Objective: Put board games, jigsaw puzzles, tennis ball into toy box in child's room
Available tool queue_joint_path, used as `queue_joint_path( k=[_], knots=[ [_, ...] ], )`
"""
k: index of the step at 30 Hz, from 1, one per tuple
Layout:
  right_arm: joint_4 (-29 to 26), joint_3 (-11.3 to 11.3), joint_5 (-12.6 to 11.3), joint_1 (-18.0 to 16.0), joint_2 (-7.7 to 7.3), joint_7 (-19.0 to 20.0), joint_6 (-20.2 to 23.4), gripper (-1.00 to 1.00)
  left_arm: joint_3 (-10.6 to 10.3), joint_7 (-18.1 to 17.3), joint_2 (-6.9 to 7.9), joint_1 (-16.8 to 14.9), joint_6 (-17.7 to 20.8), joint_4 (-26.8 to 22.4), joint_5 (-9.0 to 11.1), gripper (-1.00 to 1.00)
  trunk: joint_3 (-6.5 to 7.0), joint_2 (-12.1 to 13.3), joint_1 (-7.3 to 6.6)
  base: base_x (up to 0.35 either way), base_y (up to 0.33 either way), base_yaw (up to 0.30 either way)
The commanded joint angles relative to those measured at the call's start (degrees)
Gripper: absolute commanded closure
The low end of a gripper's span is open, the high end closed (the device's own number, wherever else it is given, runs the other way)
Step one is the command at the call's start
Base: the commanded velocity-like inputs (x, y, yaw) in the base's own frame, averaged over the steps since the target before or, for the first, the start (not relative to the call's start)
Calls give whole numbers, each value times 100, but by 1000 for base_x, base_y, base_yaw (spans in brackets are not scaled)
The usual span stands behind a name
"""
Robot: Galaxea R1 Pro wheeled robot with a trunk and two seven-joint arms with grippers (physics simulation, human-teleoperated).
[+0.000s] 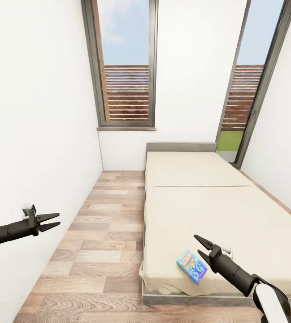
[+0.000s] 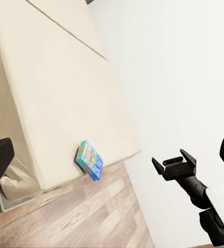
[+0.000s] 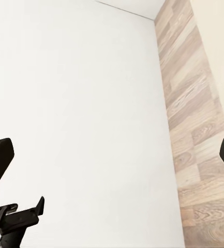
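Observation:
A small blue board game [image 1: 191,266] lies flat on the beige bed [image 1: 194,211], close to the mattress's near left corner. In the left wrist view the same board game [image 2: 89,160] sits at the edge of the bed [image 2: 55,93]. My right gripper [image 1: 197,244] hangs open just right of the box and slightly above the mattress, holding nothing. My left gripper [image 1: 58,219] is open and empty over the floor by the left wall. The right gripper [image 2: 175,164] and the left gripper [image 3: 18,217] each appear in the other arm's wrist view. The table, toy box, jigsaw puzzles and tennis ball are out of view.
A white wall [image 1: 33,134] runs along the left. A strip of wood-plank floor [image 1: 105,233] lies between it and the bed. A tall window [image 1: 126,67] stands at the back, and a glass door [image 1: 248,89] at the back right, behind the grey headboard [image 1: 181,146].

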Motion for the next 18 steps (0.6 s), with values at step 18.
queue_joint_path(
  k=[18],
  knots=[
    [9, -11, 13, -5, 1, 20, 30, -100, 2, -24, 0, -3, 32, -1, 1, -100, -132, -285, 153, -11, 0, 0]
  ],
)
